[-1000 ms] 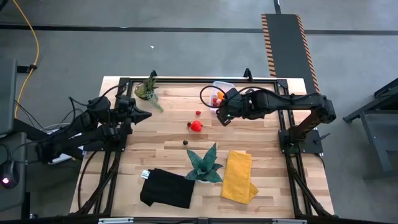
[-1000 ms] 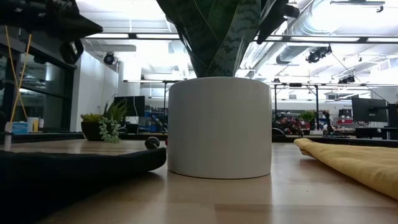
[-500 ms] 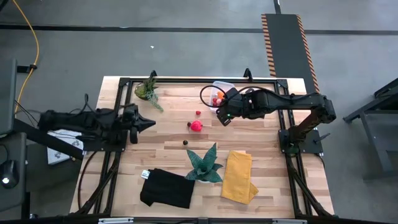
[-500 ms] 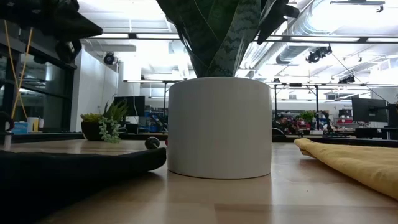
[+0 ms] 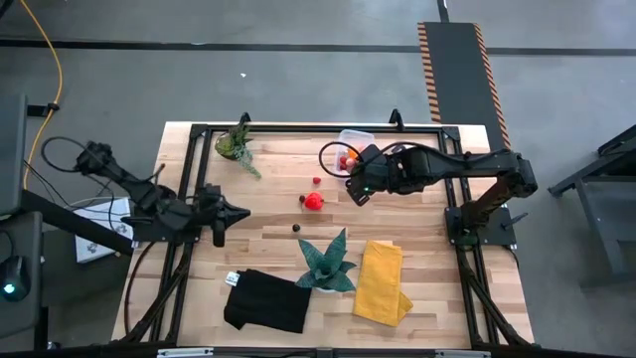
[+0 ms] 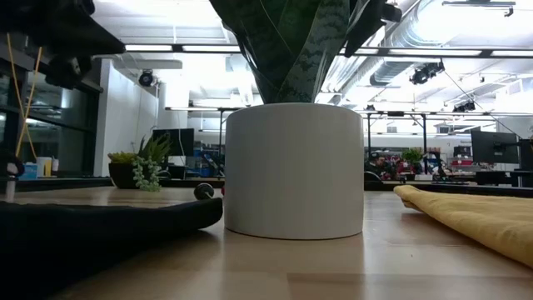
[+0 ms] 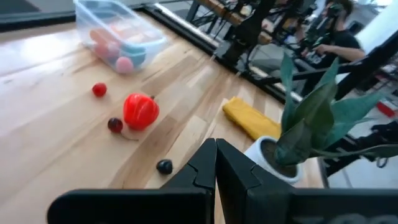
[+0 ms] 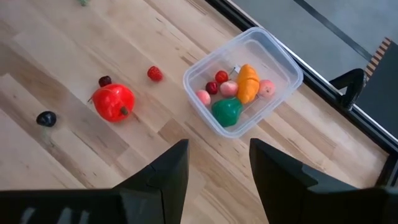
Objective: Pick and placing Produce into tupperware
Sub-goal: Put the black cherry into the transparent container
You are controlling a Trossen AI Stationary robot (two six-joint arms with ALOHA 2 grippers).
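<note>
Wooden bench [image 5: 268, 239] fills the middle of the high view, with the two dark arms reaching in from its left and right edges. A black cloth [image 5: 266, 301] lies at lower centre, a yellow cloth [image 5: 381, 282] to its right, and the teal plant [image 5: 326, 261] in its white pot between them; a small leafy plant [image 5: 237, 145] sits at the upper left corner of the bench. The left claw [image 5: 238, 212] hangs over the left part of the bench, its fingers pressed shut with nothing between them. The right claw [image 8: 214, 168] hovers just below the tub [image 8: 249, 74] at the upper centre of the high view, its fingers apart and holding nothing. The tub holds an orange piece [image 8: 247, 82], a green piece [image 8: 226, 112] and several small pink and red ones. Loose on the bench to the tub's left are a red tomato [image 8: 113, 103], a small red berry [image 8: 155, 74], a dark red berry [image 8: 104, 81] touching the tomato, and a dark blue berry [image 8: 46, 118] farther toward the teal plant.
</note>
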